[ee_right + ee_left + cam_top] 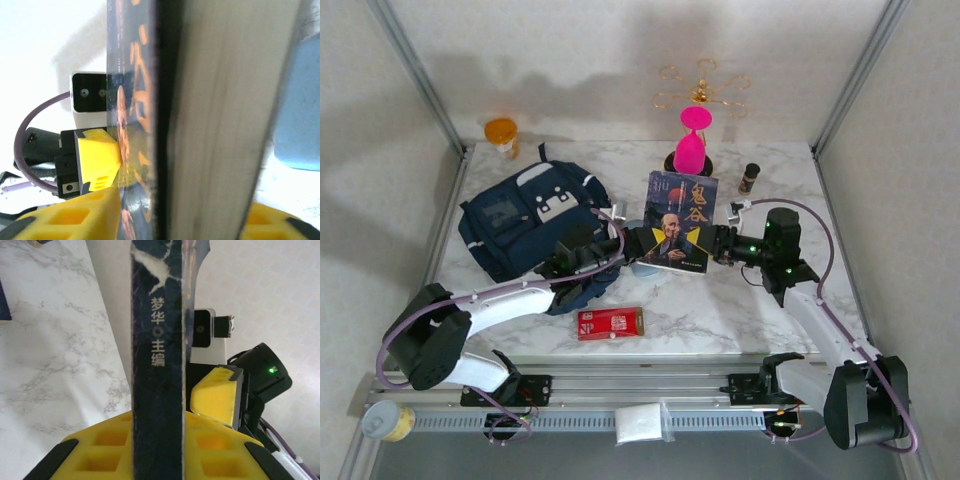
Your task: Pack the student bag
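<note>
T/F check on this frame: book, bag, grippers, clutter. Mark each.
1. The left gripper and right gripper each clamp an edge of the book. True.
2. The book is inside the bag. False: the student bag lies to its left, book outside.
3. The red packet lies flat on the table, near the arm bases. True.
4. An orange bottle stands back right. False: the orange bottle is back left.

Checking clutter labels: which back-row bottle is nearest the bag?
The orange bottle, back left, just behind the student bag; the dark bottle stands far right.
</note>
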{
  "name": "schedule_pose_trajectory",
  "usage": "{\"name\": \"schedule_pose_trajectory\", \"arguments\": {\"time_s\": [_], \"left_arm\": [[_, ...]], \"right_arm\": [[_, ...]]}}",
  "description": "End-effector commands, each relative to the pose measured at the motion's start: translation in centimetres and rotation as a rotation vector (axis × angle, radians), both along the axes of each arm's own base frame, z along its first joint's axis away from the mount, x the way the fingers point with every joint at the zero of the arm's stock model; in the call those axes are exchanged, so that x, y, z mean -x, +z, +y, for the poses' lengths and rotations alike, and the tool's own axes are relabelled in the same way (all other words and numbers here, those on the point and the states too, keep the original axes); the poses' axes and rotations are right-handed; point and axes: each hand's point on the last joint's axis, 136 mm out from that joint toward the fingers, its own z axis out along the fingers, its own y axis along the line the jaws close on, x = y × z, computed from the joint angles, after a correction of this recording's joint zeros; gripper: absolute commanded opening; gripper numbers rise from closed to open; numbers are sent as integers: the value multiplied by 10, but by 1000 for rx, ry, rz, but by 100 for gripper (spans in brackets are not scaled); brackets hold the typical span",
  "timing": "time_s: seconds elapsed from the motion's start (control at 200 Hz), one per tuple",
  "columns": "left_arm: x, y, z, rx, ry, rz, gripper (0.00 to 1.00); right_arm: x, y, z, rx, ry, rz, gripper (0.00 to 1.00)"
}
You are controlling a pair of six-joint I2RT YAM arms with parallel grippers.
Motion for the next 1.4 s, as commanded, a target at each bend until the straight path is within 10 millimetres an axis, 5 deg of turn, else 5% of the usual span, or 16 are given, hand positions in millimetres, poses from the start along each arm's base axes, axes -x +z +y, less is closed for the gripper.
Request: {"name": "schedule_pose_trajectory", "arguments": {"time_s": [0.0,0.19,0.37,0.531,0.611,0.701,0.816,1.061,1.392], "left_arm": [[-5,27,-1,9,23,-93,0],[-9,15,0,-49,36,-85,0],[-11,15,13,-138,56,-110,46],[-19,-21,74,-580,246,-106,63],[-17,-51,116,-842,334,-51,67],[-9,-85,141,-1045,317,9,72],[-3,-122,155,-1226,261,68,75],[-19,-160,164,-1377,281,83,76],[-27,-183,175,-1473,281,91,53]], "right_arm": [[0,6,-1,9,-5,-51,32],[-6,4,-2,38,-26,-55,5],[-16,11,-11,112,-84,-71,0],[-27,0,-35,213,-178,7,0],[-26,-5,-41,246,-193,24,0],[-24,-11,-42,277,-177,33,0],[-22,-17,-41,298,-148,47,0],[-24,-24,-41,311,-140,51,0],[-26,-31,-42,320,-140,57,0]]}}
